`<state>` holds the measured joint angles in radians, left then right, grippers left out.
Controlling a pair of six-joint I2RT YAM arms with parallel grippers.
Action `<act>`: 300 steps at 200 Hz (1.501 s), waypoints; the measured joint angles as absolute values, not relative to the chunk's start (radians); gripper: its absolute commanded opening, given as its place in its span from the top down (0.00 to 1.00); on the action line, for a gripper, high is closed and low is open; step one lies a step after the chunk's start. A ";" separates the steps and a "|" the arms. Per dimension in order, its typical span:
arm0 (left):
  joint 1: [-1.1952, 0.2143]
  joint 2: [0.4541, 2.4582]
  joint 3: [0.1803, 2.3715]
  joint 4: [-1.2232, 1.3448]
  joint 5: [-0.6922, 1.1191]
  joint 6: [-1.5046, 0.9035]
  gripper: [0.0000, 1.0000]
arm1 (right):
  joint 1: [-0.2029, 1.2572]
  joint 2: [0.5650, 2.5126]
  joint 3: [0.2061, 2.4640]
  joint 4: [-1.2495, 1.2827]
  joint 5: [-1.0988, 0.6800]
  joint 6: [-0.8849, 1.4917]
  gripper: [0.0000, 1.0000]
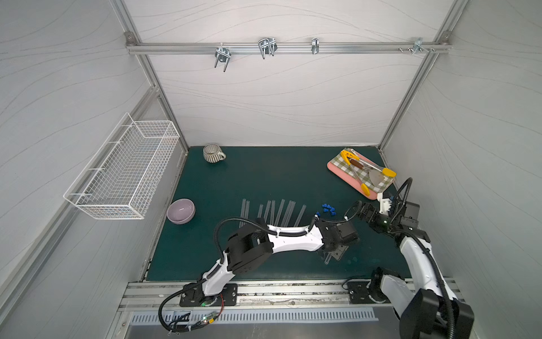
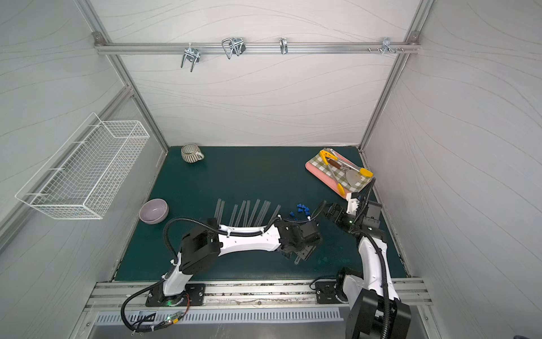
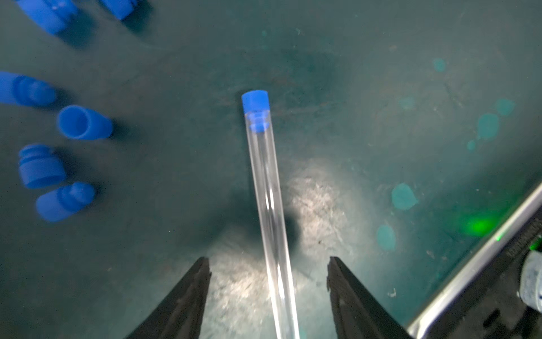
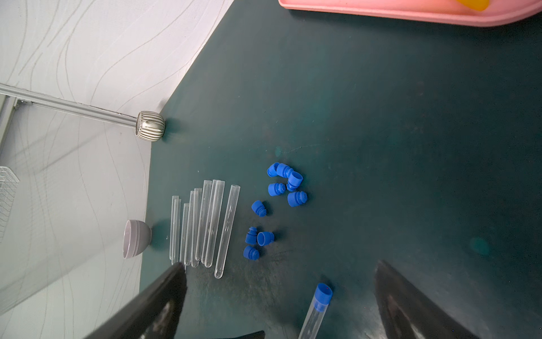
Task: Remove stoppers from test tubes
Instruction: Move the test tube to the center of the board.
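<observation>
Green mat [image 3: 381, 88], stoppered tube [image 3: 268, 190] between left gripper [image 3: 268, 259] fingers

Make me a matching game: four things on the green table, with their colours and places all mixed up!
Things:
1. mug
2. bowl
3. tray
4. loose stoppers

Colours and places:
A. pink, under a checked cloth
B. blue, scattered beside the open tubes
C. striped, by the back wall
D. lilac, empty, near the mat's edge

Pairs: 1-C, 2-D, 3-A, 4-B
</observation>
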<state>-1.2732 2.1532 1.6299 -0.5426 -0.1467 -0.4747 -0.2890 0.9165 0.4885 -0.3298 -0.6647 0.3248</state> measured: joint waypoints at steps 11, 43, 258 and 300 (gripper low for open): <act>-1.274 2.175 1.646 -0.543 -0.148 -0.474 0.36 | -0.295 0.916 0.486 -0.329 -0.666 0.325 0.01; -1.274 2.229 1.682 -0.552 -0.169 -0.464 0.46 | -0.315 0.908 0.483 -0.327 -0.669 0.326 0.01; -1.205 1.985 1.340 -0.569 -0.164 -0.413 0.91 | -0.360 0.900 0.474 -0.315 -0.714 0.344 0.04; -1.185 1.922 1.257 -0.584 -0.159 -0.392 0.89 | -0.349 0.950 0.474 -0.300 -0.753 0.344 0.03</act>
